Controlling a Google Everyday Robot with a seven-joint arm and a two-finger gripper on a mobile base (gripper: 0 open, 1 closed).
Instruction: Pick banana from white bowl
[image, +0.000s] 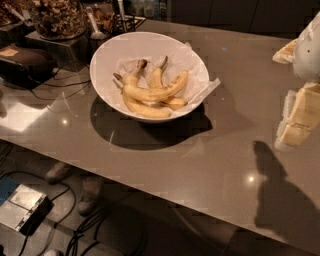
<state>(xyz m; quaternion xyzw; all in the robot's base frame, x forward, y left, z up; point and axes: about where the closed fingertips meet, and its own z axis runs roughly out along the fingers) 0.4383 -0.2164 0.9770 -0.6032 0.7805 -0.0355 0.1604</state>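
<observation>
The white bowl (107, 55) stands on the grey table, left of the middle, lined with crinkled white paper. Several yellow bananas lie in it. The banana (145, 110) is the longest one; it curves along the near side of the bowl, with its thin dark stem at the left. A shorter banana lies across it and others lie behind. My gripper (299, 117) hangs at the right edge of the view, well to the right of the bowl and above the table, with nothing seen in it.
A glass jar of granola (57, 17), a black device (25, 62) with cables and a holder with utensils (120, 20) stand behind and left of the bowl. The table's near edge (150, 192) runs diagonally; below it are cables, a box (22, 207) and shoes.
</observation>
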